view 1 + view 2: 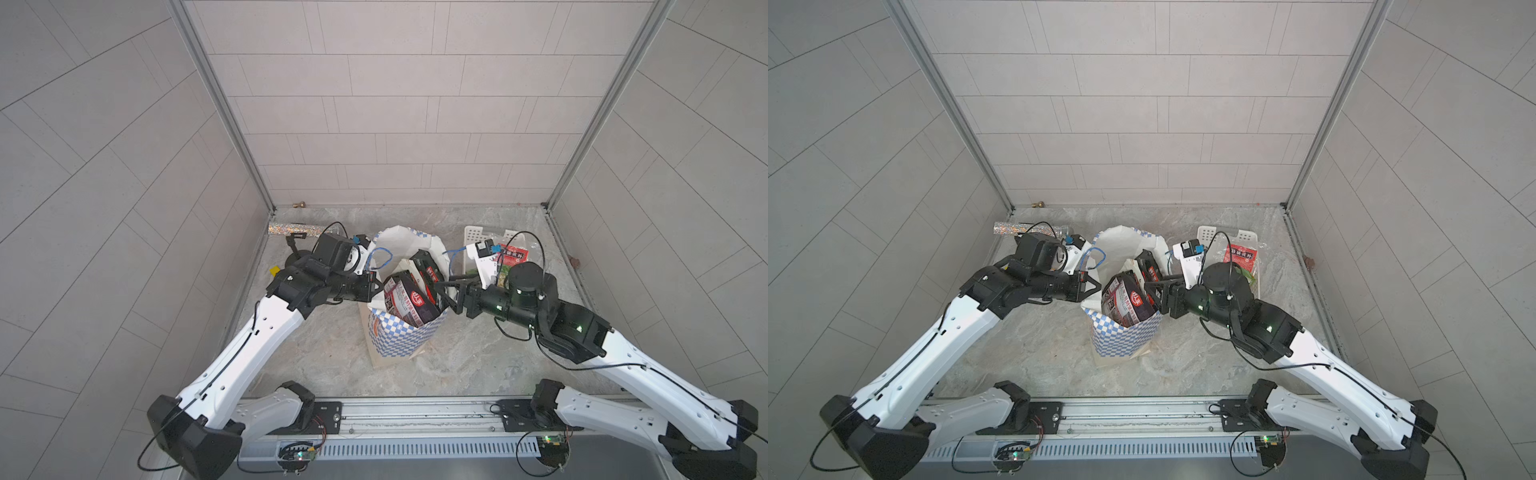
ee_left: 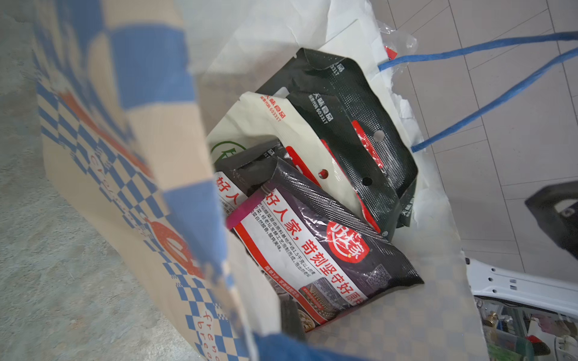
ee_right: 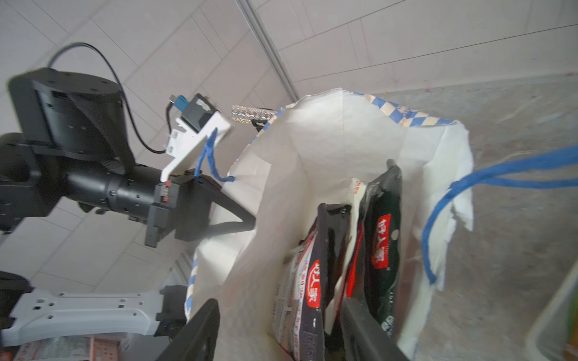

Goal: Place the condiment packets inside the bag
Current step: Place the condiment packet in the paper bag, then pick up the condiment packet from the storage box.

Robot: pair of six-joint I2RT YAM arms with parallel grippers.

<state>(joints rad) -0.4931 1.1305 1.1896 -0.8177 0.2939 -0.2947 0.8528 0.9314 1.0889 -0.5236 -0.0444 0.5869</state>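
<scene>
The bag, blue-and-white checkered with a white lining, stands upright and open in both top views. Several condiment packets stand inside it; the nearest is black and red. My left gripper is shut on the bag's left rim. My right gripper hangs open over the right side of the bag's mouth. Its fingers straddle the black-and-red packet without pinching it. A red packet lies in the basket.
A white perforated basket stands behind my right wrist. A glittery tube lies by the back left wall. A small yellow block sits behind my left arm. Blue cord handles stick out from the bag's rim.
</scene>
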